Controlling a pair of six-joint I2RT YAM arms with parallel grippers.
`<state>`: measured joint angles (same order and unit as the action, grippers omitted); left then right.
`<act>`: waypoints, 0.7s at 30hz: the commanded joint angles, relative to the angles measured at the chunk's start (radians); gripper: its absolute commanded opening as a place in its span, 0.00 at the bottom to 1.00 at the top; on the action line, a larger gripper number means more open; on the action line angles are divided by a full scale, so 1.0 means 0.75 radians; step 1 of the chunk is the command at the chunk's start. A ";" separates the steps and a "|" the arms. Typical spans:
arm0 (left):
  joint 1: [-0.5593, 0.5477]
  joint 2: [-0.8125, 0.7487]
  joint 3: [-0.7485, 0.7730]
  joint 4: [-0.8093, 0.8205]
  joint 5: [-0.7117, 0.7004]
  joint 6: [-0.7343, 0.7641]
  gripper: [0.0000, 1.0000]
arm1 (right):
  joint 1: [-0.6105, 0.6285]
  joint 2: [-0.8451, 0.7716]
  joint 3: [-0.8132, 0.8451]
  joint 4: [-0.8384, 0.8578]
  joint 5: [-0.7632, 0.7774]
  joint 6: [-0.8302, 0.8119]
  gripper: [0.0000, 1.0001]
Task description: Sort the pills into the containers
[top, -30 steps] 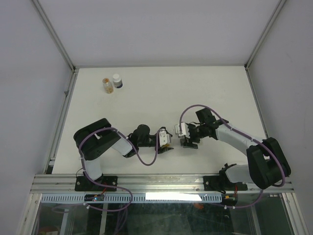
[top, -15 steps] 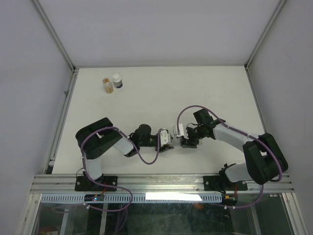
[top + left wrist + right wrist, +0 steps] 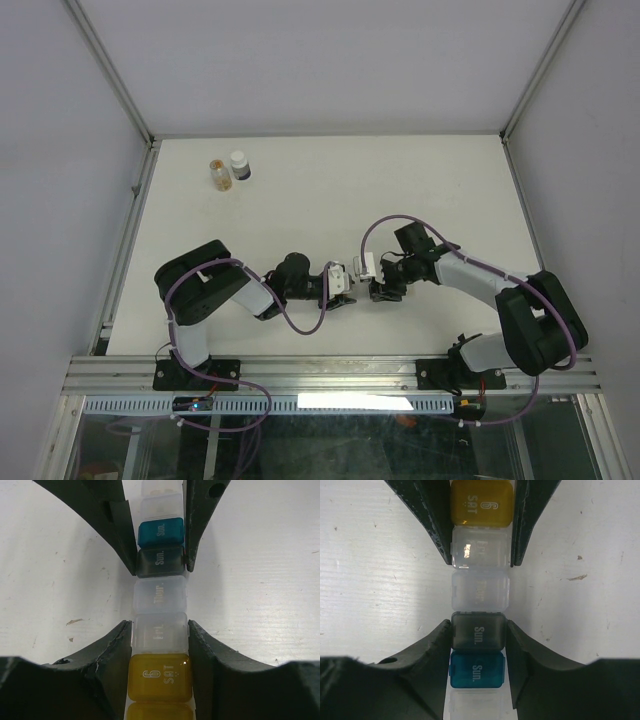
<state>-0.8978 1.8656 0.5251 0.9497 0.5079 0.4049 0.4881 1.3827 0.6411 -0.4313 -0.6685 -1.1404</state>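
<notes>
My left hand (image 3: 159, 630) pinches clear compartment (image 3: 160, 639), yellow compartment (image 3: 160, 677) just behind; my right hand (image 3: 478, 630) pinches dark compartment (image 3: 478, 636), teal compartment (image 3: 477, 670) just behind; all on desk (image 3: 50, 555).

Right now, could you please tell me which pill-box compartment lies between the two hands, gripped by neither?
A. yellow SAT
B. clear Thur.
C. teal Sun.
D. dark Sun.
B: the clear Thur. compartment sits free in the gap; the left hand clamps the clear Fri. compartment and the right hand the dark Sun. compartment.
</notes>
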 commanded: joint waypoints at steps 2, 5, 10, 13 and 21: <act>-0.012 -0.002 0.035 -0.003 0.064 0.025 0.21 | -0.008 0.015 0.080 -0.028 -0.082 0.031 0.30; -0.014 -0.008 0.034 -0.022 0.067 0.039 0.16 | -0.041 0.025 0.108 -0.074 -0.141 0.034 0.25; -0.014 -0.013 0.035 -0.038 0.074 0.061 0.12 | -0.085 0.052 0.147 -0.143 -0.216 0.034 0.22; -0.012 -0.015 0.039 -0.057 0.085 0.064 0.10 | -0.099 0.078 0.173 -0.167 -0.236 0.051 0.22; -0.014 -0.019 0.048 -0.078 0.100 0.066 0.10 | -0.147 0.016 0.155 -0.056 -0.216 0.193 0.52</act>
<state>-0.8978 1.8652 0.5461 0.9180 0.5312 0.4335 0.3988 1.4521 0.7254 -0.5571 -0.7864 -1.0618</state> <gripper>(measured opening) 0.444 0.494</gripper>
